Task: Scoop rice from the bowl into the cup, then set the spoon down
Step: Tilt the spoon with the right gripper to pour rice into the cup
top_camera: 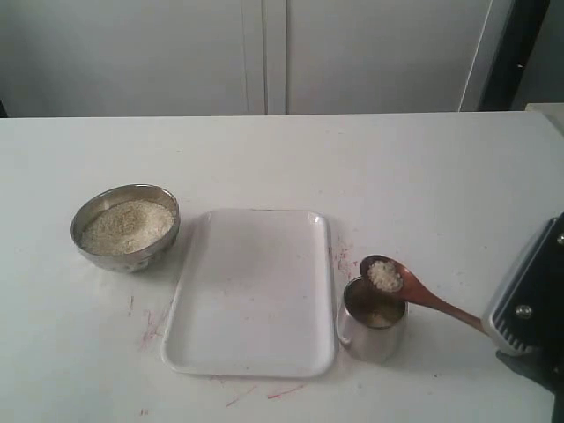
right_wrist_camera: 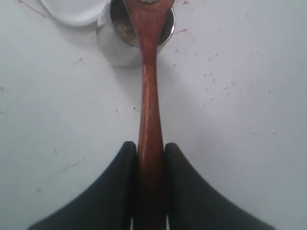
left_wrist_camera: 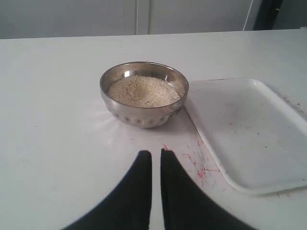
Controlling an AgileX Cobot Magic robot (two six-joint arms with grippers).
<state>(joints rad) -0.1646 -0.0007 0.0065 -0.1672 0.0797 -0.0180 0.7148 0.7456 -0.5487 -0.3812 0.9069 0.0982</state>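
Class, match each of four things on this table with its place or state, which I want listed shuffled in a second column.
1 bowl
2 cup
3 spoon
4 tray

A gripped by the right tool
B white, flat, between both steel vessels
C heaped with rice
D under the spoon's loaded end

Pairs: 1-C, 2-D, 3-A, 4-B
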